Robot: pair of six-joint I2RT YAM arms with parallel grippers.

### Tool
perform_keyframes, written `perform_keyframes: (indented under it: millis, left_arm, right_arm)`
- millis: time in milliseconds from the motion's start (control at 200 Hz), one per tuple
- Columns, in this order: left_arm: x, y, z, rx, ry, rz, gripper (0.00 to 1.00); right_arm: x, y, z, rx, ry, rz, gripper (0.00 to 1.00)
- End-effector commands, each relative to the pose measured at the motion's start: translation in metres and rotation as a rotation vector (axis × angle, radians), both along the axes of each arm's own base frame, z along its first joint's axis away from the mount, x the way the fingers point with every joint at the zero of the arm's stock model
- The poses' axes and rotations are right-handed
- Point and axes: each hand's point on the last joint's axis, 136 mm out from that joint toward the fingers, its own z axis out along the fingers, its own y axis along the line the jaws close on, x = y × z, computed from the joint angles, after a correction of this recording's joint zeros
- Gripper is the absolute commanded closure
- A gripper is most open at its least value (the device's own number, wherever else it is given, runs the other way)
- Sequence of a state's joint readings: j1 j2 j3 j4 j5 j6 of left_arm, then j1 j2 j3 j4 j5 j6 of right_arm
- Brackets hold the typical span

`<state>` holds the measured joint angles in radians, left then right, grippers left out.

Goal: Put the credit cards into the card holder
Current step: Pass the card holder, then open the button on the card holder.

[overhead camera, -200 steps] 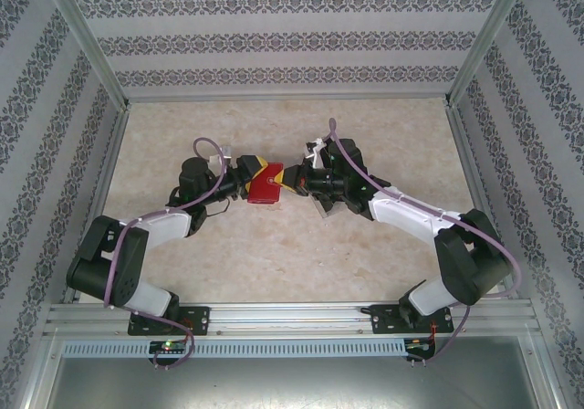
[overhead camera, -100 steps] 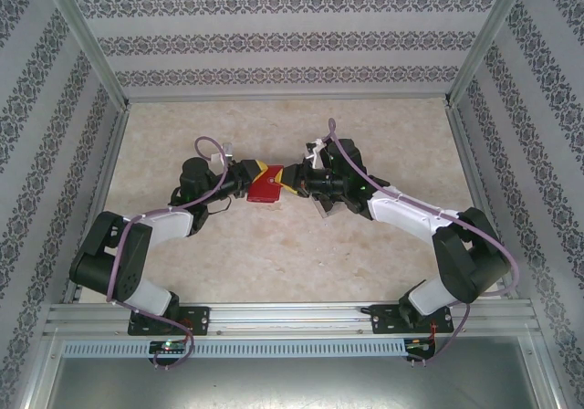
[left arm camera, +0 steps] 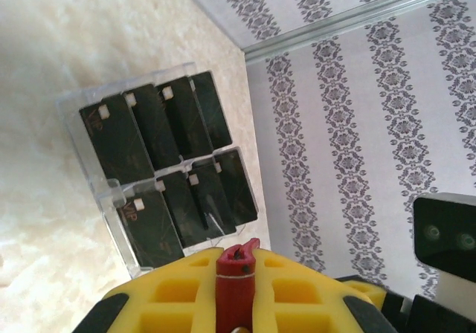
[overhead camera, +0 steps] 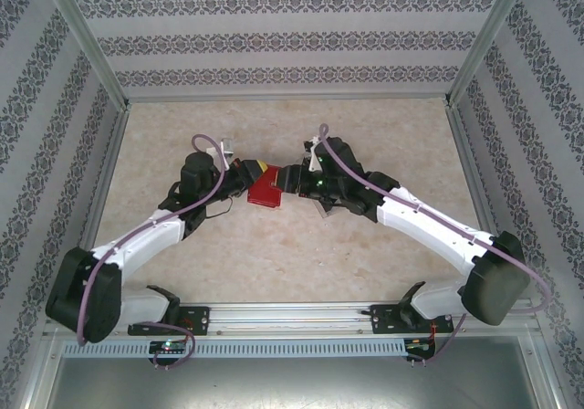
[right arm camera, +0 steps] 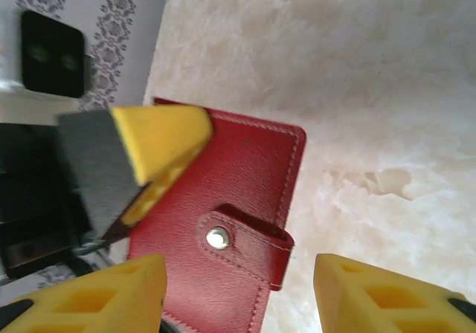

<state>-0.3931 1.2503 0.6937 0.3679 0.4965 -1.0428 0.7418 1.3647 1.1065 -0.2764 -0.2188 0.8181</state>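
Top external view: the whole table [overhead camera: 274,254] is taken from far off, high above and behind the left arm [overhead camera: 137,240] and right arm [overhead camera: 438,231], facing forward and down toward the patterned back wall [overhead camera: 292,35]. Left wrist view: taken close along the left gripper [left arm camera: 236,288], facing the clear rack [left arm camera: 160,177] and a patterned wall [left arm camera: 357,125]. Right wrist view: taken close over the right gripper [right arm camera: 242,292], facing down onto the table, and the red card holder [right arm camera: 245,199] is shared by all three views.

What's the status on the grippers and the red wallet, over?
Left gripper shut on small red leather snap wallet. Right gripper open by it. Snap fastened; thin black cards in clear plastic rack.
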Motion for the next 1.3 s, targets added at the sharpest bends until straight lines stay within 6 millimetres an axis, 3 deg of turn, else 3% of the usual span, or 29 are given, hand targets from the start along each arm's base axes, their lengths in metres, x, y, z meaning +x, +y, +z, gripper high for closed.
perform_keyframes:
  millis: [0, 330, 764, 1044, 1189, 1299]
  left_arm:
    - [-0.001, 0.014, -0.015, 0.153, 0.01, 0.063, 1.0]
    - [-0.004, 0.01, -0.016, 0.165, 0.024, 0.063, 1.0]
    - [-0.001, 0.008, -0.015, 0.138, 0.046, 0.082, 1.0]
    - [-0.002, 0.006, -0.014, 0.067, 0.073, 0.098, 1.0]
    - [-0.003, 0.006, -0.013, 0.06, 0.077, 0.1, 1.0]
    - [-0.004, 0.008, -0.012, 0.06, 0.078, 0.107, 1.0]
  right_arm:
    - [0.005, -0.012, -0.011, -0.163, -0.049, -0.043, 0.45]
    - [0.001, 0.017, -0.003, -0.205, -0.103, 0.018, 0.45]
    - [-0.007, 0.038, -0.024, -0.254, -0.086, 0.065, 0.43]
    - [0.005, 0.041, -0.038, -0.309, -0.101, 0.032, 0.43]
    - [0.014, 0.043, -0.04, -0.322, -0.113, 0.003, 0.47]
    - [0.018, 0.042, -0.043, -0.336, -0.117, -0.018, 0.58]
